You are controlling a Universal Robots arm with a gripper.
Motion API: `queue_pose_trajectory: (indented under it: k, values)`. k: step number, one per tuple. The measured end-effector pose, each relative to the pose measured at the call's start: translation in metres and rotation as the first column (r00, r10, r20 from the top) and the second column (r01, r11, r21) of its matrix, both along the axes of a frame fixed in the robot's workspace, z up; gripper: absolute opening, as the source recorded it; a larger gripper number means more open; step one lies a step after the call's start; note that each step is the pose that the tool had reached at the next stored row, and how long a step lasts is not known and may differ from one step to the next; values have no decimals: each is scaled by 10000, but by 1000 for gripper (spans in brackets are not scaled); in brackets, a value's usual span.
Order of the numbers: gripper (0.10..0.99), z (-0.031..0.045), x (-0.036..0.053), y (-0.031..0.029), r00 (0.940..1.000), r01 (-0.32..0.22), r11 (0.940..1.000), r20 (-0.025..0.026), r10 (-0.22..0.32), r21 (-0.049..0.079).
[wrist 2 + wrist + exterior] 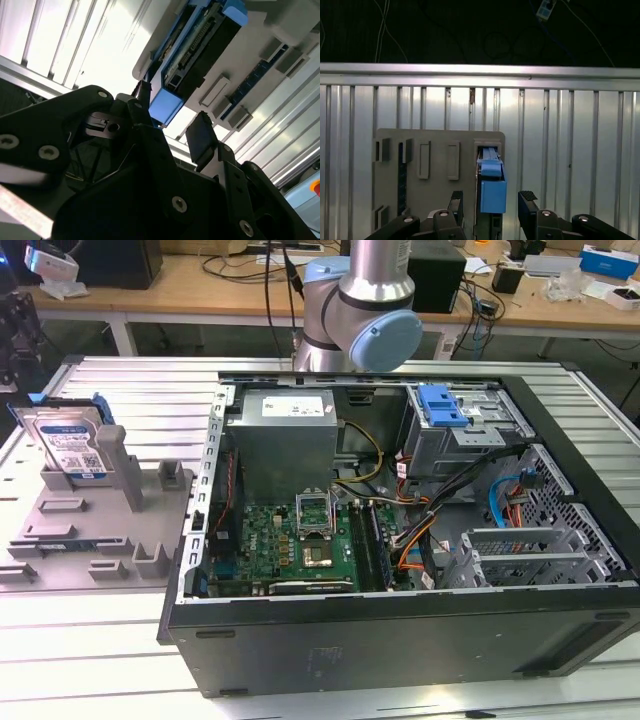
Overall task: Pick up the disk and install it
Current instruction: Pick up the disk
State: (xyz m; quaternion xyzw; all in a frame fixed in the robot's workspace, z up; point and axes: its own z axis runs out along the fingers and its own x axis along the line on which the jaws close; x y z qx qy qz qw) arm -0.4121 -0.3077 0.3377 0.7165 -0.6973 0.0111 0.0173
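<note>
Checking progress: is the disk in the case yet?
Out: the disk stands on edge in the grey holder, outside the open case.

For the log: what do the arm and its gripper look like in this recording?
The arm is a silver metal tube with rounded joints, and the joint cap is pale blue-grey. The gripper is matte black. It has two angular linkages dotted with small silver screws, each ending in one of the flat, dark fingers.
</note>
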Motion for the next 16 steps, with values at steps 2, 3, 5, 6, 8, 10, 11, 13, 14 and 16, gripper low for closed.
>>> queue_pose_trajectory:
  k: [2,3,5,6,8,10,11,13,14,16]
  values:
    - [561,-31,0,0,10000,0,10000,1,0,0]
    - [561,-50,0,0,10000,0,10000,0,0,0]
    - [561,-75,0,0,10000,0,10000,0,0,0]
    - [561,-83,0,0,10000,0,10000,-1,0,0]
    - [561,-102,0,0,10000,1,10000,0,-1,0]
    - [561,-116,0,0,10000,0,10000,0,0,0]
    - [561,-129,0,0,10000,0,10000,0,0,0]
    - [561,-145,0,0,10000,0,10000,-1,0,0]
    - [561,-156,0,0,10000,0,10000,0,0,0]
    - [561,-178,0,0,10000,0,10000,-1,0,0]
